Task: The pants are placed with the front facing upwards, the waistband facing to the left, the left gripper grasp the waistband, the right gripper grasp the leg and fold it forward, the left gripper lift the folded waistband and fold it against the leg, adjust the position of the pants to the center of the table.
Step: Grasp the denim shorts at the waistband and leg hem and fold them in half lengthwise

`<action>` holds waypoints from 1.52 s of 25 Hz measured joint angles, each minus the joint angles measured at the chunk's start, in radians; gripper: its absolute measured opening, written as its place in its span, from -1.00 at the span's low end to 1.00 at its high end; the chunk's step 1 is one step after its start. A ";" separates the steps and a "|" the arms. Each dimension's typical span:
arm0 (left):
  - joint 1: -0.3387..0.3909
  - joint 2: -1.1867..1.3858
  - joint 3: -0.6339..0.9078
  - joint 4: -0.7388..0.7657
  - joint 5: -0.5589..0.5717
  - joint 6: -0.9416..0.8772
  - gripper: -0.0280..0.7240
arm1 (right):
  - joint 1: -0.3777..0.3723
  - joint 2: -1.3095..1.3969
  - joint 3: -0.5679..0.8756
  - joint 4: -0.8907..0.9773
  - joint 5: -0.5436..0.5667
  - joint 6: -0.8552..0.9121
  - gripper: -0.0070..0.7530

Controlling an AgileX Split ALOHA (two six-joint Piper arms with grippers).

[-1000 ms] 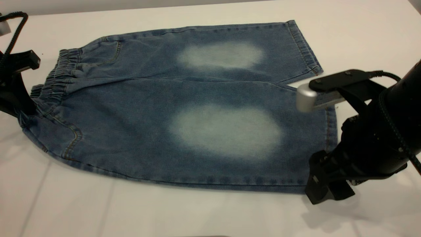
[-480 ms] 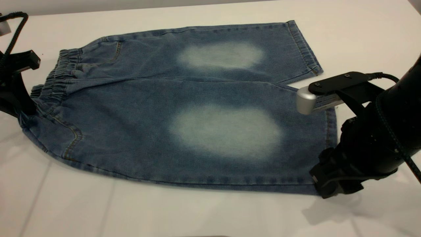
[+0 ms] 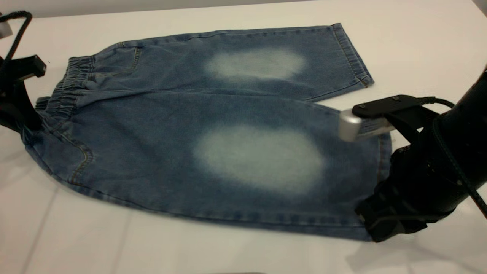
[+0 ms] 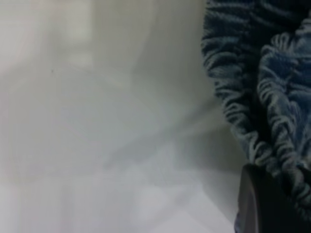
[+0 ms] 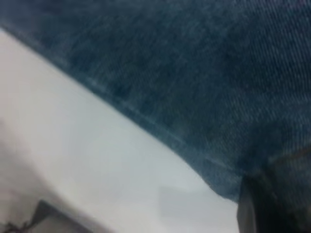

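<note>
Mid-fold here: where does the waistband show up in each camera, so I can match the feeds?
Exterior view: the waistband is the ruffled band at the left end of the pants, beside the left gripper.
Left wrist view: its gathered folds fill the right side, above a dark gripper finger.
Right wrist view: not in it; only flat denim and a stitched edge.
Shared landmark: the white table.
</note>
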 joint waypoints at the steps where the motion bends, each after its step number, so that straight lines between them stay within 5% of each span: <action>1: 0.000 -0.004 -0.006 0.001 0.006 0.002 -0.72 | -0.002 -0.034 0.003 -0.003 0.020 0.000 -0.92; 15: 0.000 -0.116 -0.023 -0.003 -0.005 0.008 -0.72 | -0.213 -0.273 -0.138 -0.053 0.200 0.005 -0.92; 30: -0.007 -0.116 -0.023 -0.317 -0.195 0.184 -0.72 | -0.233 -0.041 -0.484 -0.075 0.195 0.005 -0.92; 38: -0.007 -0.116 -0.023 -0.407 -0.292 0.204 -0.72 | -0.332 -0.017 -0.617 -0.087 0.178 0.009 -0.92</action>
